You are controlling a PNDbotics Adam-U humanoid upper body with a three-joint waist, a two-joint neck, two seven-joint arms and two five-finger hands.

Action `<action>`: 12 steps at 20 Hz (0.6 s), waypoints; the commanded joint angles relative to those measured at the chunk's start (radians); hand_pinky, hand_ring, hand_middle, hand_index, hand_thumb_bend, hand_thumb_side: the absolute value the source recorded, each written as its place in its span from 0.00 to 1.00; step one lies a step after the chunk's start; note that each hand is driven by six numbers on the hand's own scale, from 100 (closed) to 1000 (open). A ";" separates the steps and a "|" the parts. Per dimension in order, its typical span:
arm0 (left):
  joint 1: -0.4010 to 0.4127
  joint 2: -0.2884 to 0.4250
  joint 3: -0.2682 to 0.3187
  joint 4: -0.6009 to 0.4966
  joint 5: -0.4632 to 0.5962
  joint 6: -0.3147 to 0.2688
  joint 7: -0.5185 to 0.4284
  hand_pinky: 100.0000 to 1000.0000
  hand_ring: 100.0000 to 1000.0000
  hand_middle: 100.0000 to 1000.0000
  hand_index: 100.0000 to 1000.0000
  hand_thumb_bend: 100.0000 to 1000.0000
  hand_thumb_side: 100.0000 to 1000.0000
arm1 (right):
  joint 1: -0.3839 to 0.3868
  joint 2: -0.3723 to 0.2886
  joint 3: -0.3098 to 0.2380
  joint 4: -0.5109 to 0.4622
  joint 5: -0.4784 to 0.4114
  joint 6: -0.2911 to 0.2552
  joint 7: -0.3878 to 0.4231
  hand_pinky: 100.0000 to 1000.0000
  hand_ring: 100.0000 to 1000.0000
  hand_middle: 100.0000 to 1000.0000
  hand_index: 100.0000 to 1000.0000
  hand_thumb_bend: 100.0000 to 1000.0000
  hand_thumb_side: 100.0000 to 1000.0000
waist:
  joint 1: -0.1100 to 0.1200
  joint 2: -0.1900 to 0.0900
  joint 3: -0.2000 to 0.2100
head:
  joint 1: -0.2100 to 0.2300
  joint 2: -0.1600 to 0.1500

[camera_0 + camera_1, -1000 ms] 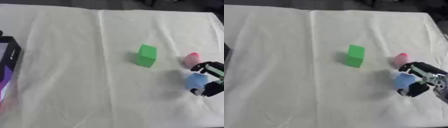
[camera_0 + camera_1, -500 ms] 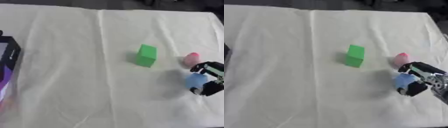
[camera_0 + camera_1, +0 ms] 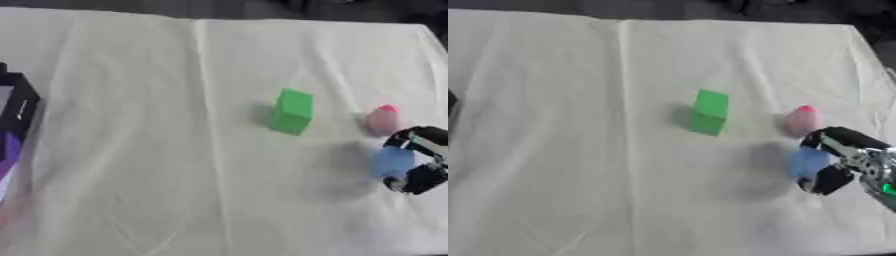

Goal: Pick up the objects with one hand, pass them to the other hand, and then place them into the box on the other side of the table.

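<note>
My right hand (image 3: pixel 842 162) reaches in from the right edge with its fingers and thumb curled round a light blue object (image 3: pixel 808 162), low over the white cloth. Just beyond it a pink object (image 3: pixel 801 120) with a red top sits on the cloth. A green block (image 3: pixel 710 111) stands upright near the middle. At the far left edge, part of a black box (image 3: pixel 19 111) with a purple inside shows in the left eye view. My left hand shows in neither view.
A creased white cloth (image 3: pixel 157 150) covers the whole table. Dark floor and dim shapes lie beyond the far edge.
The right hand with the blue object has stayed in nearly the same place; the green block and pink object have not moved.
</note>
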 commanded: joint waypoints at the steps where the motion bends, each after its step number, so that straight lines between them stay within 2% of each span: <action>1: -0.016 0.012 0.000 -0.023 0.002 -0.002 -0.004 0.93 1.00 0.88 0.79 0.37 0.54 | -0.009 -0.018 -0.019 -0.009 0.013 -0.001 0.008 0.91 0.81 0.75 0.77 0.28 0.00 | 0.002 -0.015 0.000 | -0.004 -0.015; 4: -0.016 0.012 -0.001 -0.023 0.002 -0.001 -0.006 0.93 1.00 0.88 0.79 0.37 0.54 | -0.012 -0.018 -0.019 -0.009 0.022 0.004 -0.006 0.90 0.77 0.68 0.70 0.21 0.00 | 0.001 -0.017 0.000 | -0.006 -0.020; 6: -0.017 0.011 -0.002 -0.023 0.003 -0.001 -0.007 0.93 1.00 0.88 0.79 0.37 0.54 | -0.013 -0.017 -0.017 -0.009 0.034 0.013 -0.017 0.89 0.76 0.66 0.68 0.21 0.00 | 0.001 -0.017 0.000 | -0.008 -0.021; 7: -0.017 0.011 -0.001 -0.022 0.004 -0.001 -0.007 0.93 1.00 0.88 0.79 0.37 0.54 | -0.015 -0.018 -0.019 -0.009 0.044 0.016 -0.026 0.86 0.66 0.45 0.48 0.13 0.00 | 0.000 -0.018 0.000 | -0.007 -0.022; 12: -0.014 0.013 -0.001 -0.023 0.007 0.000 -0.007 0.93 1.00 0.88 0.79 0.36 0.55 | -0.006 -0.006 -0.016 -0.009 0.083 0.009 -0.098 0.83 0.61 0.38 0.38 0.10 0.00 | -0.001 -0.024 -0.004 | 0.000 -0.012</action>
